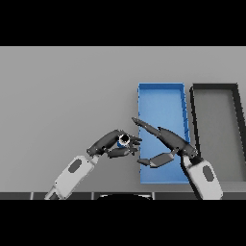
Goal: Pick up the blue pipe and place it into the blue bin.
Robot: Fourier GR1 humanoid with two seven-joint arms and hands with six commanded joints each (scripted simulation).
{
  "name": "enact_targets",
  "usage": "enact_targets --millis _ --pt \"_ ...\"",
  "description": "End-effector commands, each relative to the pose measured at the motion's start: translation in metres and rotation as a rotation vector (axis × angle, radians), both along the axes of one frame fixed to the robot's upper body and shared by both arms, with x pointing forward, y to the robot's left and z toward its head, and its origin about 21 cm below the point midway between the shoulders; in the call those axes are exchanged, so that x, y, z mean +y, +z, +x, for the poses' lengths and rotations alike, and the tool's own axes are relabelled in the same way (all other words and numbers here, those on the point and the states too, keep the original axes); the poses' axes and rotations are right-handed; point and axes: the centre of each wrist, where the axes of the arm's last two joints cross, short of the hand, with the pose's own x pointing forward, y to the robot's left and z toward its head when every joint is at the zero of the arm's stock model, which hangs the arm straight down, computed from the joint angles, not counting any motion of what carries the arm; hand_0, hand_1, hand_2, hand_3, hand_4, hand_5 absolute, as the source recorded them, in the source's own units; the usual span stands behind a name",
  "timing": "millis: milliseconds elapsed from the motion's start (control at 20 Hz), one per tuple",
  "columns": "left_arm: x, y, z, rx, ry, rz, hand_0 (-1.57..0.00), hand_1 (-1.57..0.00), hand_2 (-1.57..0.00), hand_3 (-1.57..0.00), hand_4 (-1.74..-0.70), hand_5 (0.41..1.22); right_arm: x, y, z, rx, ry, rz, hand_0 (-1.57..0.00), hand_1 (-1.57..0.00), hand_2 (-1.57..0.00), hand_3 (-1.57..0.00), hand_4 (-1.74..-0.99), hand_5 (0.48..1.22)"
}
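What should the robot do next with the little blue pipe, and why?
Probably pass it to the right hand. The left hand already has its fingers curled round the blue pipe, but it sits just left of the bin's edge. The right hand is open above the bin.

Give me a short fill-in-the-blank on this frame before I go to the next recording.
1. The blue pipe is held in the robot's ____ hand.
2. The right hand, fingers straight, hangs over the ____ bin.
3. The dark bin stands on the blue bin's ____ side.
4. The pipe is still ____ the blue bin.

Missing words: left; blue; right; outside
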Motion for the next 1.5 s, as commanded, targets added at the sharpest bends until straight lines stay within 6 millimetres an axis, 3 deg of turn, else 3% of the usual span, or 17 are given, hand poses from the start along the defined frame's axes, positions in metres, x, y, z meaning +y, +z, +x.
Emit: enact_targets --millis 0,150,450,550,650,700,750,800,900,1100,1250,1400,1450 --pt "0.001 0.0 0.0 0.001 0.003 -0.002 -1.57 -1.57 -1.57 -1.49 -1.74 1.221 0.007 0.001 0.004 0.004 0.026 -0.004 0.0 0.0 0.0 0.0 -1.276 0.527" --pt "0.0 -0.001 0.0 -0.004 -0.024 -0.002 -1.57 -1.57 -1.57 -1.52 -1.74 1.221 0.028 0.006 0.014 0.009 0.073 -0.037 0.0 0.0 0.0 0.0 -1.232 0.531" --pt "0.004 0.0 0.0 -0.022 -0.024 0.031 -1.57 -1.57 -1.57 -1.54 -1.74 1.221 0.066 0.013 0.03 0.006 0.164 -0.059 0.0 0.0 0.0 0.0 -1.218 0.508" --pt "0.004 0.0 0.0 0.012 -0.039 0.006 -1.57 -1.57 -1.57 -1.48 -1.74 1.221 0.072 0.018 0.038 0.001 0.195 -0.059 -0.05 -0.08 -0.1 -0.05 -1.245 0.506" --pt "0.005 0.006 0.004 -0.024 -0.036 0.138 -1.18 -1.08 -1.06 -1.03 -1.68 1.221 0.082 0.02 0.043 0.005 0.225 -0.081 -0.35 -0.38 -0.38 -0.3 -1.335 0.507" --pt "0.01 0.006 0.004 -0.004 -0.05 0.214 -0.99 -0.88 -0.85 -0.82 -1.55 1.221 0.082 0.019 0.044 0.0 0.241 -0.094 -0.53 -0.53 -0.53 -0.44 -1.362 0.508" --pt "0.008 0.005 0.001 0.005 -0.047 0.236 -0.82 -0.71 -0.68 -0.66 -1.48 1.221 0.089 0.017 0.042 -0.005 0.261 -0.096 -0.72 -0.7 -0.74 -0.63 -1.43 0.522" --pt "0.008 0.004 0.004 -0.012 -0.03 0.199 -0.78 -0.71 -0.69 -0.58 -1.53 1.221 0.092 0.017 0.044 0.004 0.277 -0.084 -0.89 -0.87 -0.91 -0.77 -1.486 0.55" --pt "0.005 0.003 0.001 -0.022 -0.01 0.144 -1.06 -1.02 -0.97 -0.94 -1.61 1.221 0.098 0.018 0.044 0.05 0.321 -0.057 -1.13 -1.12 -1.14 -0.96 -1.562 0.666" --pt "-0.001 0.001 0.001 -0.003 -0.017 0.007 -1.36 -1.34 -1.25 -1.31 -1.69 1.221 0.099 0.008 0.042 0.075 0.331 0.003 -1.39 -1.39 -1.4 -1.32 -1.452 0.968" --pt "0.001 0.004 0.003 0.002 -0.025 -0.013 -1.46 -1.45 -1.37 -1.44 -1.71 1.221 0.096 0.012 0.038 -0.034 0.337 -0.017 -1.48 -1.48 -1.48 -1.44 -1.457 1.092" --pt "0.003 0.003 0.004 0.007 -0.013 -0.023 -1.52 -1.51 -1.39 -1.5 -1.73 1.221 0.098 0.012 0.04 -0.015 0.332 -0.007 -1.52 -1.52 -1.53 -1.51 -1.475 1.155" --pt "0.004 0.003 0.004 -0.021 -0.012 -0.018 -1.43 -1.35 -1.22 -1.33 -1.65 1.221 0.097 0.013 0.041 -0.011 0.325 0.011 -1.53 -1.53 -1.53 -1.52 -1.48 1.168"
